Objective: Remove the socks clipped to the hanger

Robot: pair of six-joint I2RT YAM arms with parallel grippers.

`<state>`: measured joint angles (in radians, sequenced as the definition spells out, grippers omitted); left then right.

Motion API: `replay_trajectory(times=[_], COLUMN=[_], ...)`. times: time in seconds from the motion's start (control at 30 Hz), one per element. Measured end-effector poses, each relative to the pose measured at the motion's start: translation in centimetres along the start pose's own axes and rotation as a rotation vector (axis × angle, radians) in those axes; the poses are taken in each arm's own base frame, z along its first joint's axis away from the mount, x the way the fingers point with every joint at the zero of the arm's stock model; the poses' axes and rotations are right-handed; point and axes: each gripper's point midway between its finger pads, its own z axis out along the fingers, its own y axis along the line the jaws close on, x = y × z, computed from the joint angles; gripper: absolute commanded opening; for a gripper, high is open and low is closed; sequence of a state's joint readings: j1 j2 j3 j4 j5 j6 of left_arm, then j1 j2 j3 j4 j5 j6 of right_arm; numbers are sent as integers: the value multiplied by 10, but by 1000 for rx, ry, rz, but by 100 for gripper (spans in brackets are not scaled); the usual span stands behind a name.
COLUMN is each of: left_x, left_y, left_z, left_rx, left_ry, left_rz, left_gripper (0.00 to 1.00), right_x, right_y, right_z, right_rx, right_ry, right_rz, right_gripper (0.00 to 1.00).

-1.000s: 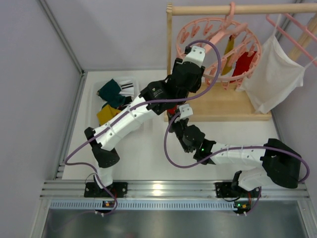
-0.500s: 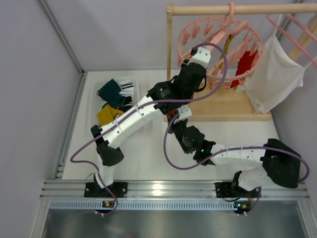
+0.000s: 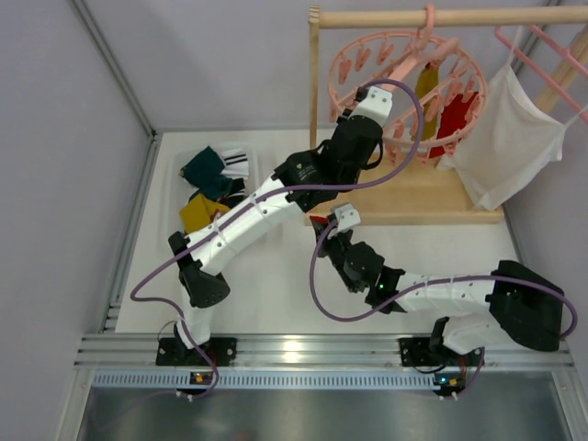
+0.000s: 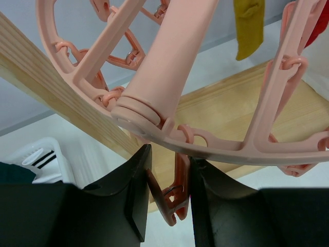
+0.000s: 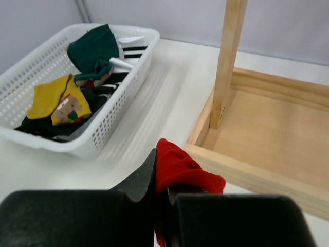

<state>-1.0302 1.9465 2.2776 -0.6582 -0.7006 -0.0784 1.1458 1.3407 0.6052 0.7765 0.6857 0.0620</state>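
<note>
Left wrist view puts my left gripper [image 4: 169, 203] right under the pink hanger [image 4: 231, 150], its dark fingers [image 4: 134, 198] narrowed onto one pink peg [image 4: 176, 195] that dangles from the ring. Both pads seem to touch it, though my own black body cuts off the bottom of the frame and hides much of the contact. A mustard sock [image 4: 249, 25] hangs clipped at the far side, its top out of frame, and only a sliver of the hanging red sock [image 4: 322, 20] shows at the right edge.

From the top external camera that gripper is hidden under my wrist and the ring. The mustard sock and the hanging red sock [image 3: 452, 115] show through the spokes, with the hanger hooked on the wooden rack [image 3: 413, 16] beside the white shirt [image 3: 505, 138].

My right gripper [image 5: 163, 188] is pressed together on a red sock [image 5: 185, 172] — bunched, its lower part lost behind my fingers — low over the table near the rack's base. To the left sits the white basket [image 5: 115, 110] holding a teal sock [image 5: 95, 49], a yellow sock [image 5: 51, 100] and striped socks [image 5: 131, 51], partly buried.
</note>
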Motion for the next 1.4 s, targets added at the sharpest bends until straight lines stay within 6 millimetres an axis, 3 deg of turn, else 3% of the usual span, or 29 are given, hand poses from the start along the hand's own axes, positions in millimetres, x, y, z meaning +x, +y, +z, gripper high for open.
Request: replay_trajectory(times=[0.03,0.07,0.27,0.37,0.4,0.5,0.6,0.7,0.8,0.9,0.97,1.13,1.17,1.23,1.27,1.3,1.33,1.4], left_x=[0,0,17,24,23,20,23,35,58,75,86,108,113,121,123,124,124,125], left_y=[0,0,4,17,22,52,101,160,239,292,305,310,311,313,315,317,319,322], left_z=[0,0,-2,-12,-16,-41,-80,-117,-149,-178,-194,-208,-209,-214,-218,-221,-225,-231], left_rx=[0,1,-3,-14,-20,-68,-148,-236,-395,-539,-575,-596,-602,-618,-627,-634,-640,-649], left_ry=[0,0,31,46,45,28,-4,-28,-37,-51,-51,-28,-20,-12,-14,-20,-28,-43], left_rz=[0,-1,-10,-27,-36,-71,-136,-229,-338,-406,-426,-420,-414,-407,-406,-408,-412,-419], left_gripper=[31,51,68,84,98,98,98,98,98,98,98,98,98,98,98,98,98,98], right_x=[5,8,21,19,19,24,32,34,21,3,-7,-12,-10,2,8,13,18,30], right_y=[-3,-4,-15,-19,-20,-21,-17,-7,20,56,85,161,174,193,201,208,212,212], right_z=[-4,-8,-44,-54,-56,-58,-53,-35,-6,27,52,127,140,164,174,183,188,190], right_rx=[-3,-12,-93,-109,-111,-122,-162,-198,-277,-374,-446,-612,-640,-675,-689,-699,-704,-706], right_ry=[9,13,28,24,25,47,95,149,165,163,156,156,159,180,193,201,212,244], right_rz=[4,9,72,104,109,104,84,61,58,58,57,42,37,21,10,4,1,-15], right_gripper=[0,0,0,0,0,0,0,0,0,0,0,4,19,26,34,43,60,66])
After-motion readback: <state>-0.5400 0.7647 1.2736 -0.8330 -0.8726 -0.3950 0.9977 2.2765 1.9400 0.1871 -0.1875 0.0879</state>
